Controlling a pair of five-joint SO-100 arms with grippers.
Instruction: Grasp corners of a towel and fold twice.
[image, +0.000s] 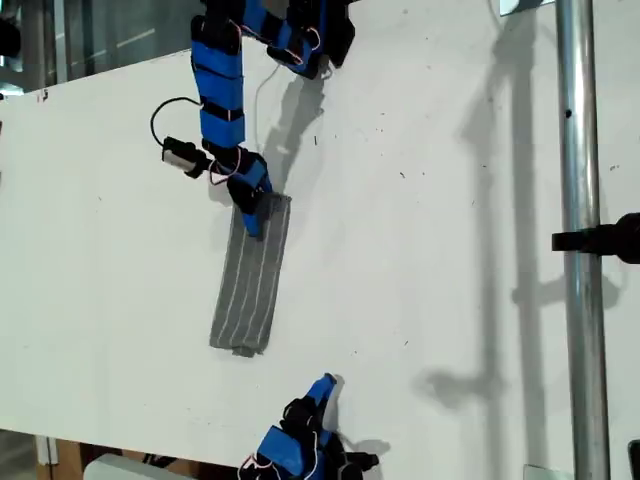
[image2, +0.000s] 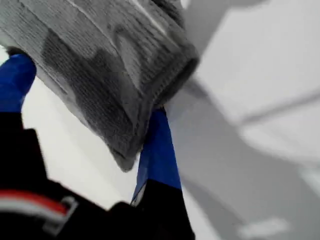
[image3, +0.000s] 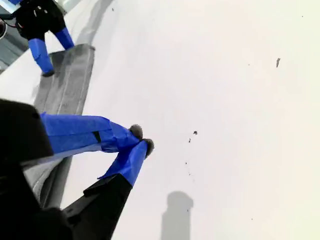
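Between my first gripper's (image2: 85, 95) jaws sits the towel's (image: 250, 275) far end.

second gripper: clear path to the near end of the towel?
Probably yes. My second gripper hovers shut and empty over bare table, beside the towel's near end, with nothing between. My first gripper holds the far end, well clear.

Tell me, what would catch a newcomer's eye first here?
Probably the towel, a grey striped strip folded narrow, lying on the white table towards the exterior view's left. My first gripper pinches its far end. My second gripper waits at the near edge with its jaws together on nothing.
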